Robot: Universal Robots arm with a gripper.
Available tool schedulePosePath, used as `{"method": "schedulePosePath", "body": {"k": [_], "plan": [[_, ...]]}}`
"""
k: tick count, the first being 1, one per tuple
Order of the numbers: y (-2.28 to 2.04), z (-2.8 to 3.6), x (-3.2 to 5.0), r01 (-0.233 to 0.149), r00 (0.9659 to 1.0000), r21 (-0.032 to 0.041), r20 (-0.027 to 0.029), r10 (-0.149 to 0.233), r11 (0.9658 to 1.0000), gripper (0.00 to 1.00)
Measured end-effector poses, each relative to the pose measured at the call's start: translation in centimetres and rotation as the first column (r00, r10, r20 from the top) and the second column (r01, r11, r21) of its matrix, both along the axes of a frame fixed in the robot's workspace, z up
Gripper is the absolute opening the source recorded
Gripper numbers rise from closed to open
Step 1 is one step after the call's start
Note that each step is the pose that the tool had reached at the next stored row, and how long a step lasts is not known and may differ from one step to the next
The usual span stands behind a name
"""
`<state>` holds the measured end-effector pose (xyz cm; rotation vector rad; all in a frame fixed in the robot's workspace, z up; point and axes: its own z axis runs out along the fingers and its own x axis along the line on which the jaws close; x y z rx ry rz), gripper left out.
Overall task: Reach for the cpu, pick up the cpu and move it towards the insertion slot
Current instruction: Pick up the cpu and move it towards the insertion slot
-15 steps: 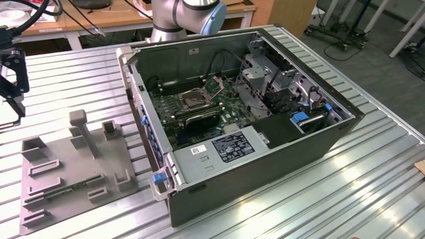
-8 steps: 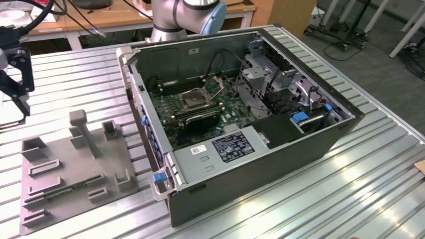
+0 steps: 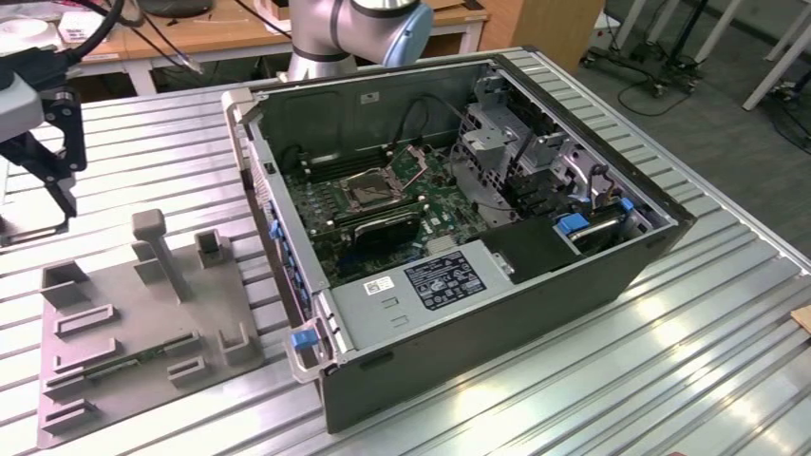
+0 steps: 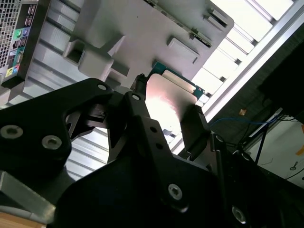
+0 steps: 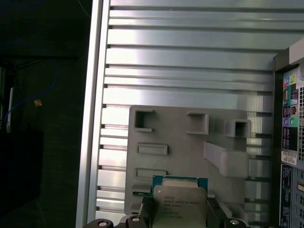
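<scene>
Pinching the cpu (image 5: 179,203) by two opposite edges, your hand (image 5: 179,216) has its black fingers (image 4: 194,124) clamped on the chip, one on each side; you can see that in both wrist views. The chip's pale metal face catches the light in the second wrist view, with a strip of green edge peeking out behind it. Past the chip is the grey plastic fixture (image 5: 190,137), lying flat on the slatted metal surface (image 5: 190,61), and the chip looks to be held clear of it. In the exterior view the hand sits in the upper left of the frame, over the surface and near the fixture's far end. The insertion slot (image 3: 367,189), shiny frame with a dark centre, is on the green board inside the open computer case (image 3: 533,285), around the middle of that frame and well apart from the hand. The arm (image 3: 342,33) rises behind the case at the top.
</scene>
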<state>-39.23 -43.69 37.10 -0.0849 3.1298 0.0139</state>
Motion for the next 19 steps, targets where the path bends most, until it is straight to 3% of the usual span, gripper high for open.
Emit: {"method": "schedulePosePath", "body": {"k": [19], "plan": [[0.0, 0.0, 2.78, 0.0, 1.0, 0.0001, 0.0, 0.0, 1.0, 0.54]]}}
